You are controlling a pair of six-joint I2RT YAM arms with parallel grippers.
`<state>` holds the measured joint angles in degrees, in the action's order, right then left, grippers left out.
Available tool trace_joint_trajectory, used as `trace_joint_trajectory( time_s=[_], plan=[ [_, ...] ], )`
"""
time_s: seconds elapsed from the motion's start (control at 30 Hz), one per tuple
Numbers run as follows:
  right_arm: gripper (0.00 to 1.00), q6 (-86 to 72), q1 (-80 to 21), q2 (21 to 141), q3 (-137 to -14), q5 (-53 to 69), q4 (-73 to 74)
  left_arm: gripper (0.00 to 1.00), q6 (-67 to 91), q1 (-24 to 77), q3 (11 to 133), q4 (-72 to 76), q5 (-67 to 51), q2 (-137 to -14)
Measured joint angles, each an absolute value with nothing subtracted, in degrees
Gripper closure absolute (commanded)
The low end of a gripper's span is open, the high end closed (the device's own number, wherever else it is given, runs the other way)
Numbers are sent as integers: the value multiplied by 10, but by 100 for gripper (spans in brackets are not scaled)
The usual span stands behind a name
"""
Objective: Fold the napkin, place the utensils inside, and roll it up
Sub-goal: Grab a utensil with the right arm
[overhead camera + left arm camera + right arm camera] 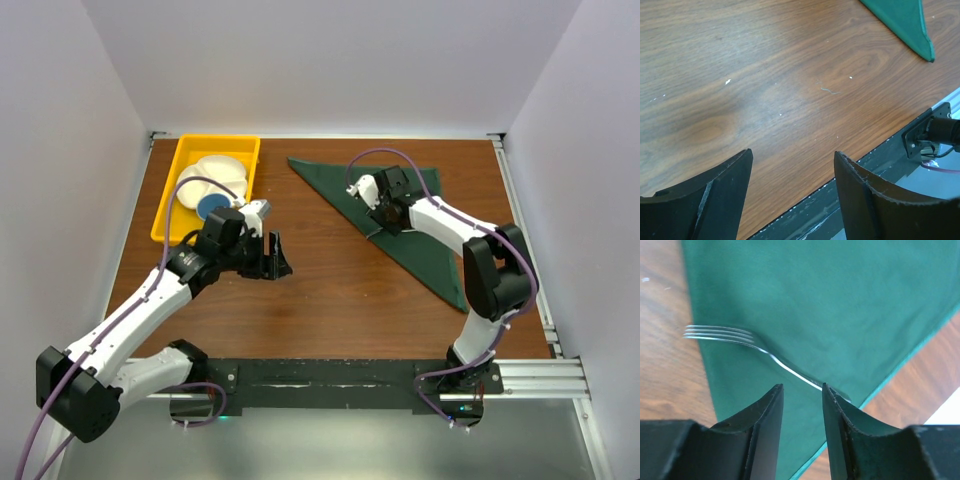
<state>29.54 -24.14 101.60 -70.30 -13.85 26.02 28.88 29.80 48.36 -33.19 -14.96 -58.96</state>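
Black fingers of the right gripper fill the bottom of the right wrist view, parted by a narrow gap and clamped on nothing. Just beyond them a silver fork lies flat on the dark green napkin. Its handle runs down into the gap, and the handle's end is hidden behind the right-hand finger. The tips of the tines poke past the cloth's edge over the brown wooden table. From above, the napkin shows as a folded triangle on the far right part of the table, its long edge slanting from the far middle toward the near right. The right arm covers part of it, and the fork cannot be made out under the gripper there. The left gripper hangs over bare wood left of the middle, its jaws wide apart and holding nothing. Only one pointed corner of the napkin enters the top of its wrist view, well apart from the fingers. A yellow tray sits at the far left with a white plate and a blue cup in it, partly crossed by the left arm's cable.
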Motion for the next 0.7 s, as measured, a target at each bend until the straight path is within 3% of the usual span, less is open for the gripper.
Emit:
trace_joint_trajectory(
  time_s=[0.7],
  plan=[
    [60, 376, -202, 1039, -708, 18, 282, 28, 294, 298, 484, -340, -138, -589]
  ],
)
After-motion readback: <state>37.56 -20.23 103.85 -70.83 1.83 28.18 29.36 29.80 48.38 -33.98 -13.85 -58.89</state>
